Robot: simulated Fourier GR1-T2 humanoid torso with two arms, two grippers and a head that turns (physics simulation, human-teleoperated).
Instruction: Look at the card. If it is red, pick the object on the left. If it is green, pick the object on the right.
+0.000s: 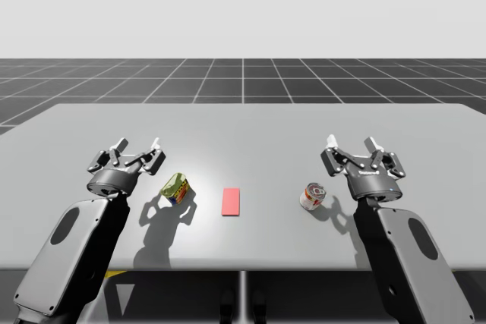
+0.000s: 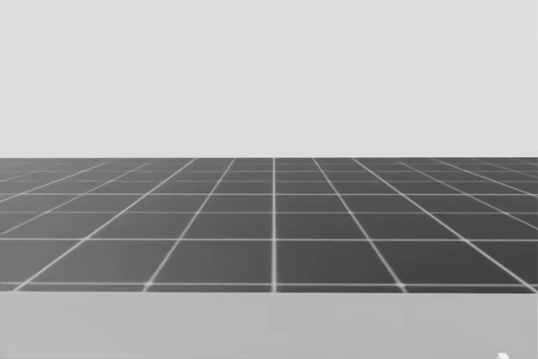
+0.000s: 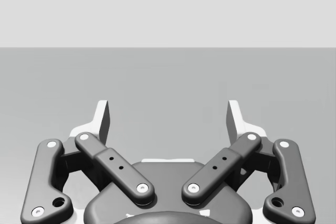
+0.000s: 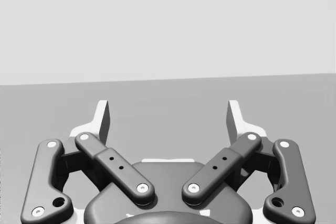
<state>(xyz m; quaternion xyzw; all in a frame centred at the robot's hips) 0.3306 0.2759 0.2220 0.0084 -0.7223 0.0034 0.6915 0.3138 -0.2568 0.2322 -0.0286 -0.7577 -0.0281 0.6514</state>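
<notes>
The flat red card (image 1: 231, 202) lies in the middle of the grey table (image 1: 266, 134), so I think my left gripper (image 1: 139, 146), fingers spread wide and empty, should go slowly down around the small green and yellow can (image 1: 175, 188) near it.

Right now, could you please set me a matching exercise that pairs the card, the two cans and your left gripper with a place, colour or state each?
Things:
1. card
2. green can
3. white can
4. left gripper

Matches:
A. open, holding nothing
B. next to the right gripper
C. red, lying between the two cans
D. next to the left gripper

Pairs: 1-C; 2-D; 3-B; 4-A.
</notes>
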